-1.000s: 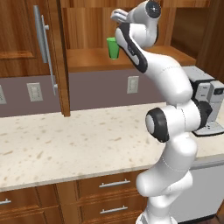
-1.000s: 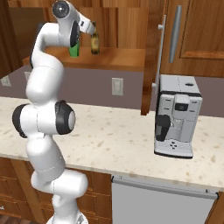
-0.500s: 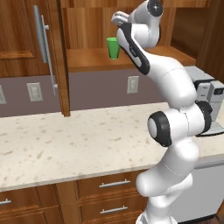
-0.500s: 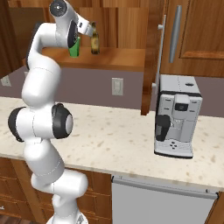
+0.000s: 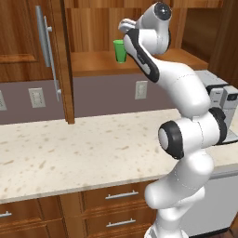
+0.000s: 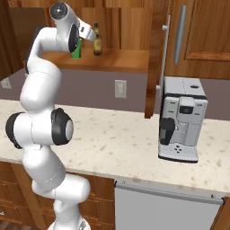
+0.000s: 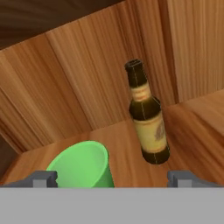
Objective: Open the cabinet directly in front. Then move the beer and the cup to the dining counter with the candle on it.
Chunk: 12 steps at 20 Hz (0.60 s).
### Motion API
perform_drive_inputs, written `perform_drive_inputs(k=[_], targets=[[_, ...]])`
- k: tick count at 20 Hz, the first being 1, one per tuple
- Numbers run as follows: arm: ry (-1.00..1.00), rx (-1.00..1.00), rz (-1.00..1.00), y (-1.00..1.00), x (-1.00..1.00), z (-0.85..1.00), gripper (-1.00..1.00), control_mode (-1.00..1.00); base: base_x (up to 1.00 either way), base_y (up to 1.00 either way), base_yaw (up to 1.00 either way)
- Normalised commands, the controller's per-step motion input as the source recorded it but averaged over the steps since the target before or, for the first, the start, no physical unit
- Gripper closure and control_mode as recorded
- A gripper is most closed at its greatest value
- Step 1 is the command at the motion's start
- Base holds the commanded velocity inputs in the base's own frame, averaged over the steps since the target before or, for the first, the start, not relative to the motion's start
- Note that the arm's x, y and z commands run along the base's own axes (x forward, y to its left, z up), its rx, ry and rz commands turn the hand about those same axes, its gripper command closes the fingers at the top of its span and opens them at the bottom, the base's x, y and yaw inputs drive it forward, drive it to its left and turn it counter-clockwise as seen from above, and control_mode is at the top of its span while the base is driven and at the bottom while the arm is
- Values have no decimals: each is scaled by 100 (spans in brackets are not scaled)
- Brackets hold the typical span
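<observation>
On the open cabinet's shelf (image 5: pixel 153 65), the cup (image 5: pixel 120 50) is standing upright, and I am reading it in the hand view as the nearer of the two objects, sitting low and left of centre, its rim just above the left fingertip, while the beer (image 7: pixel 147 114) is standing upright beyond it and to its right, leaning across that view only because the camera is rolled. The two are close but apart, with bare shelf showing between them. The gripper (image 7: pixel 113 178) is hovering at the shelf mouth with its fingers spread as wide as they go and nothing between them; neither object is sitting squarely in the gap, the cup being offset toward the left finger and the bottle toward the right one. I am judging that the coming reach turns on this: the cup lies ahead and slightly left, its long axis vertical, so a sideways correction is needed before closing. In the right base view the bottle (image 6: pixel 97 40) is standing clear beside the wrist, while the cup's green is showing only as a sliver behind the arm. The cabinet door (image 5: pixel 35 56) is hanging open to the left with its bar handle. I am not seeing the finger pads themselves, only their tips, and the cup's base is cut off. No candle or dining counter is identifiable here.
</observation>
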Motion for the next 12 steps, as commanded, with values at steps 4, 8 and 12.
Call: perform_drive_inputs(k=[4, 8, 12], targets=[[4, 0, 0, 0, 20, -2, -100, -100, 0, 0, 0], [11, 0, 0, 0, 27, -16, -100, -100, 0, 0, 0], [11, 0, 0, 1, 31, -20, -100, -100, 0, 0, 0]])
